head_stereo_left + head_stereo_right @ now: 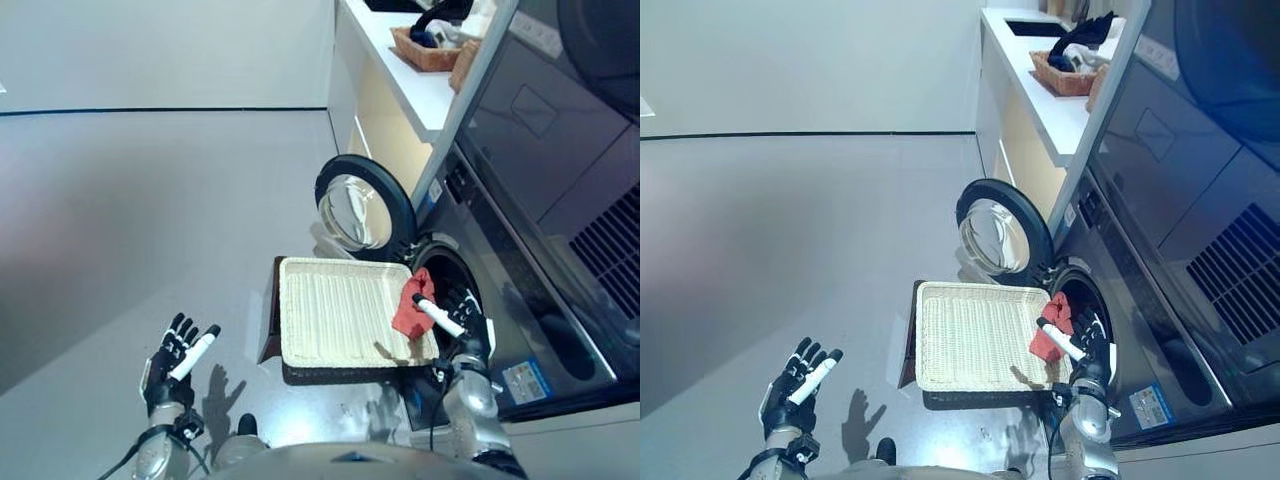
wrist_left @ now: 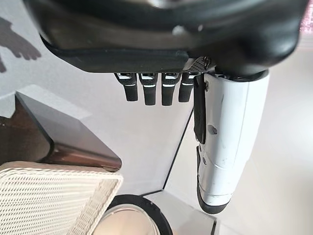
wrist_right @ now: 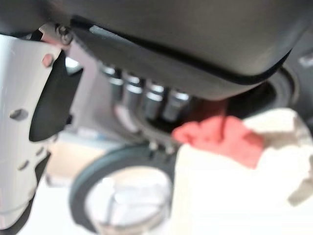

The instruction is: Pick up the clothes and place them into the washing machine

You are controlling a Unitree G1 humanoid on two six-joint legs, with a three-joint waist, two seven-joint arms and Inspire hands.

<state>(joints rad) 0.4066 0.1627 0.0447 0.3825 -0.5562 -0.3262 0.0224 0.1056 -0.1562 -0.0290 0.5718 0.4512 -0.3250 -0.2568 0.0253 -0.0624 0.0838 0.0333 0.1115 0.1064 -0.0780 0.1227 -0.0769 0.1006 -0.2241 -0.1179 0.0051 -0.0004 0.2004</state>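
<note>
Two hands show, and the red cloth (image 1: 411, 304) lies at the right one. The right hand (image 1: 462, 322) sits at about five o'clock in the head views, by the near right corner of the wicker basket (image 1: 300, 352). Its fingers reach forward roughly straight and its white thumb lies across the cloth's lower edge; whether it pinches the cloth I cannot tell. The cloth is draped over the basket's right rim, at the lip of the dark drum opening (image 1: 448, 268) of the washing machine (image 1: 545, 200); part hangs toward the opening.

The left hand (image 1: 176, 361) is at seven o'clock, well apart from the basket, fingers spread and straight, holding nothing, over bare grey floor (image 1: 150, 200).

The basket holds only the cloth and rests on a dark stand (image 1: 270, 320). Its right edge lies just beside the machine's front, so room at the opening is narrow. The round door (image 1: 362, 208) stands swung open at twelve o'clock from the basket. Farther off at one o'clock, a white counter (image 1: 1040, 90) carries a small basket with dark items (image 1: 1068, 58).
</note>
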